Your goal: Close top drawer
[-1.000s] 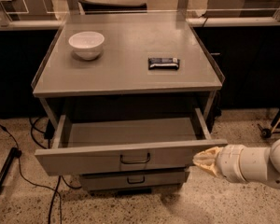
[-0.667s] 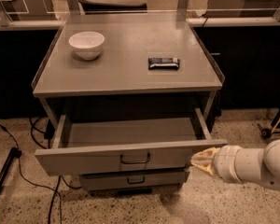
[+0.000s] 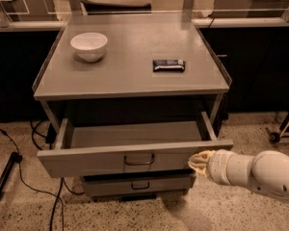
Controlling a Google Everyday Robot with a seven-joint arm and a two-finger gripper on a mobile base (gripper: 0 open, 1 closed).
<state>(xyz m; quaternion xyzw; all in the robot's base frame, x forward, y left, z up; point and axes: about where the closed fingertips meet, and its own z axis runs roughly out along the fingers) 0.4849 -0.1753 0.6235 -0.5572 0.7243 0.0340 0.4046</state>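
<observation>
The top drawer (image 3: pixel 86 160) is a wide shallow grey metal drawer, pulled far out of the cabinet, with nothing showing inside. Its flat front panel has a small dark loop handle (image 3: pixel 139 160) at the centre. My gripper (image 3: pixel 196 161) comes in from the lower right on a white arm. Its tip is at the right end of the drawer's front panel, touching it or very close to it. A lower grey drawer (image 3: pixel 139 185) sits mostly pushed in beneath.
On the cabinet top (image 3: pixel 130 76) stand a white bowl (image 3: pixel 89 46) at the back left and a dark snack bar (image 3: pixel 168 65) to the right. Cables (image 3: pixel 19 172) run over the speckled floor at the left. A wheeled base (image 3: pixel 282 131) stands at the right edge.
The arm and gripper have moved left, bringing the gripper's tip up to the right end of the drawer front. The drawer has moved slightly inward.
</observation>
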